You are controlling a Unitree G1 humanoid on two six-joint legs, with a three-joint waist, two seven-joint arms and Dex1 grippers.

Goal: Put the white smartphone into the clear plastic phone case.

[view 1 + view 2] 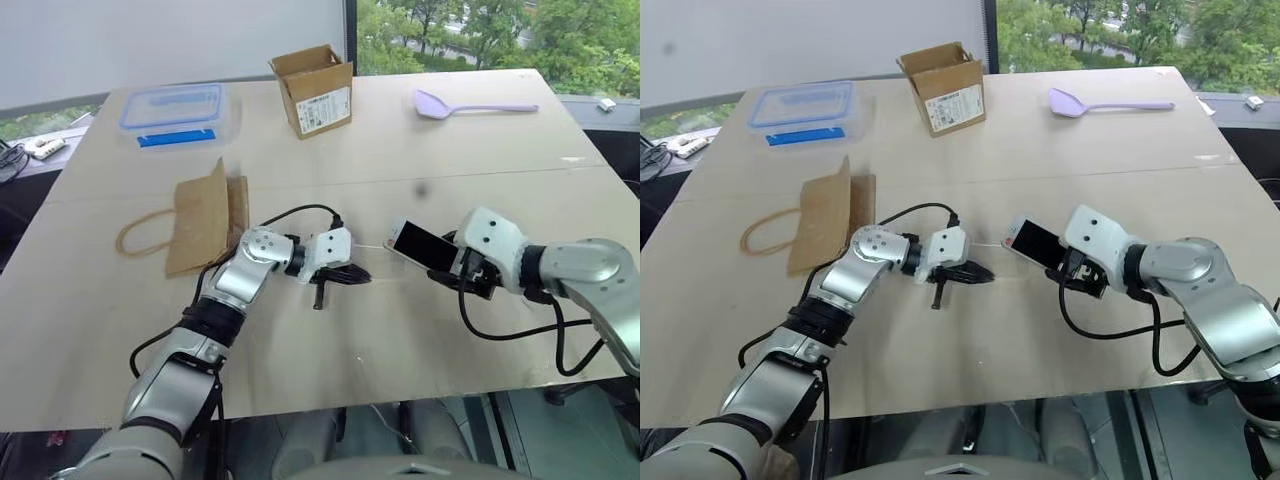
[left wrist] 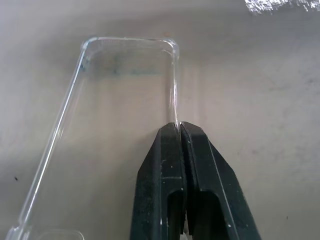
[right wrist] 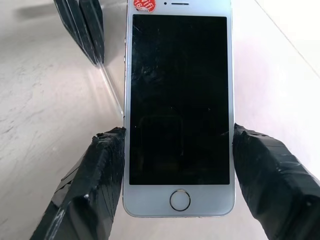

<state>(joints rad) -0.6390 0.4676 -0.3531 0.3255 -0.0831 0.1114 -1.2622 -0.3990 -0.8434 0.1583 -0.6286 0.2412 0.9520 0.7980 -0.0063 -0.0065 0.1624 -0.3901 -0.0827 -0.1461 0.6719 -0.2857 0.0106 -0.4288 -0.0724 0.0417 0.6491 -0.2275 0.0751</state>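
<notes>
I see the table (image 1: pixel 300 330) with both arms working over its near middle, and I judge the task about half done: each piece is picked up, but the phone is not yet in the case. My right gripper (image 3: pixel 177 150) grasps the phone (image 1: pixel 420 245) across its width, one pad on each long edge near the home-button end, screen up toward the head camera. Its long axis runs from that gripper out toward my left arm, tilted, with the speaker end leading and raised off the wood. My left gripper (image 2: pixel 179 131) is clenched on one long rim of the case (image 2: pixel 120 115), fingers pressed flat together with the thin wall between them. From the head the case is nearly invisible; I make out only a faint glint between the two grippers, just beside the phone's free end. In the left wrist view its long axis runs away from the fingers, with a rounded end furthest out. In the right wrist view a clear edge and the left fingers sit just beside the phone's upper corner, so the two pieces are near, though I cannot tell if they touch. What is left, as I read it: line the phone's leading end up with the shell's open face, seat it, and press the rest in.
</notes>
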